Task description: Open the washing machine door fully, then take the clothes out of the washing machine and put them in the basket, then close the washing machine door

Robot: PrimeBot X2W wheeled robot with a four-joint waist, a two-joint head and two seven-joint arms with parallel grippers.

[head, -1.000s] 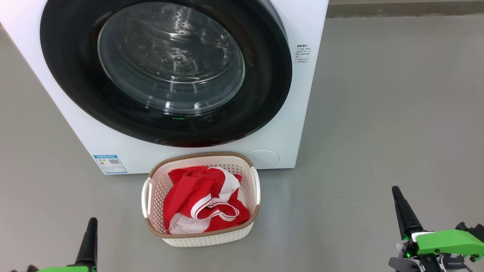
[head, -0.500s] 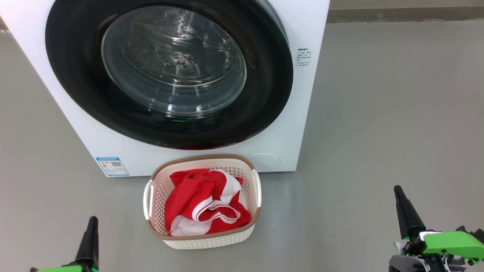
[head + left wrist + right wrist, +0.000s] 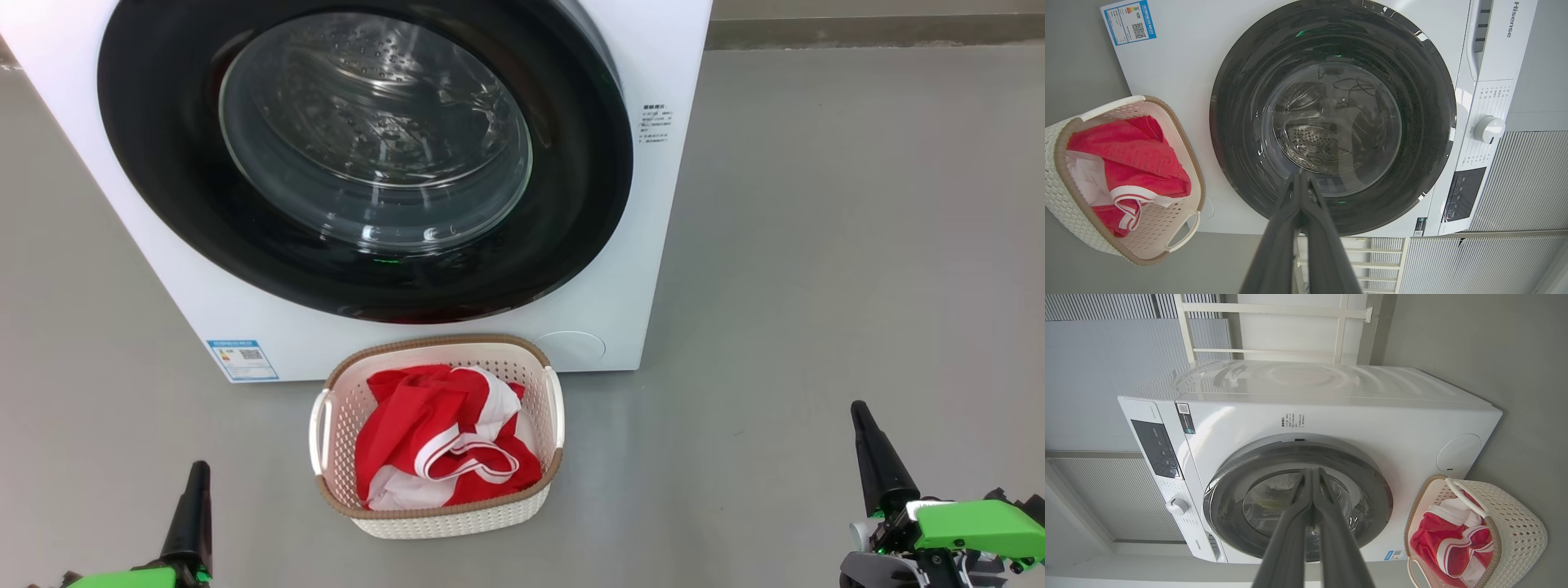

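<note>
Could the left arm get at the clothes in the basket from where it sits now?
Probably yes. Bare floor lies between the left gripper and the basket, whose top is open with the clothes heaped inside. The gripper is shut, so it would have to open first.

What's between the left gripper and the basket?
Bare grey floor, seen in the head view: nothing lies between the left gripper and the basket.

The left end effector (image 3: 197, 476) and right end effector (image 3: 858, 412) are sporting bright green housings (image 3: 976, 523) and tapering dark fingers (image 3: 878, 467); grey fittings (image 3: 873, 567) are showing under the right.
</note>
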